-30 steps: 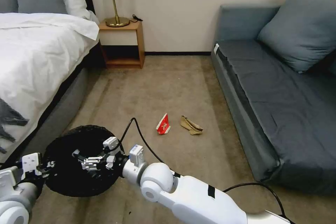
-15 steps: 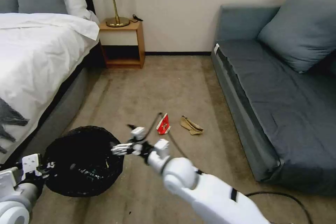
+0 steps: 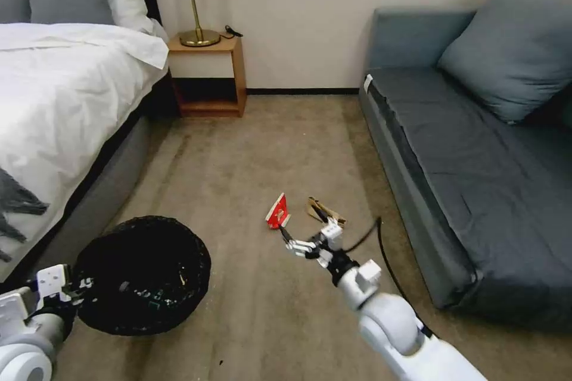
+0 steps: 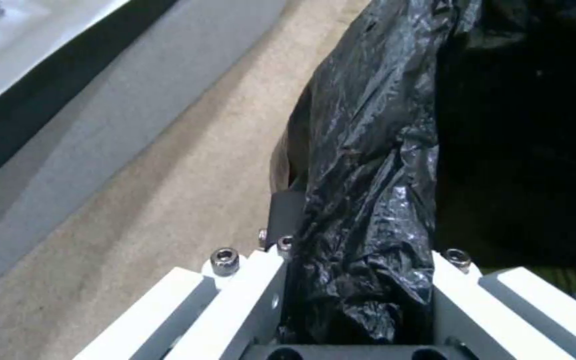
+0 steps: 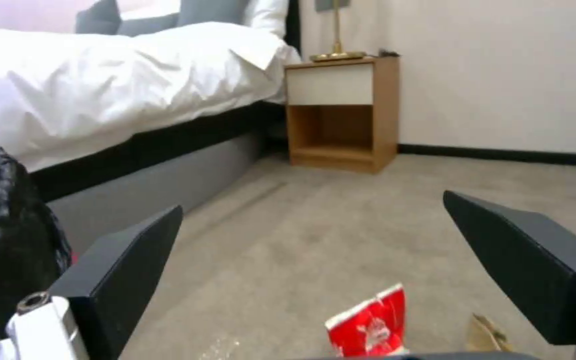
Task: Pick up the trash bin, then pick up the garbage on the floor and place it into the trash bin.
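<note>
Head view first: our left gripper (image 3: 74,286) sits low at our left, clamped onto the near rim of the trash bin (image 3: 143,274), so the bin stays put beside us with its mouth open. Our right gripper (image 3: 296,242) is out over the carpet with its fingers spread and empty. The red-white packet (image 3: 277,212) lies just beyond its tips and the crumpled tan paper (image 3: 325,212) a bit off to the packet's right.

Left wrist view: the black bag (image 4: 368,190) is bunched between our two fingers, which are closed on the bin's edge. We'd say pinching liner and rim together is what keeps the bin from slipping.

Right wrist view: both dark fingers (image 5: 121,270) are wide apart, framing the packet (image 5: 368,325) just ahead and low, so we're lined up for that one, with the paper (image 5: 485,335) peeking at the side.
</note>
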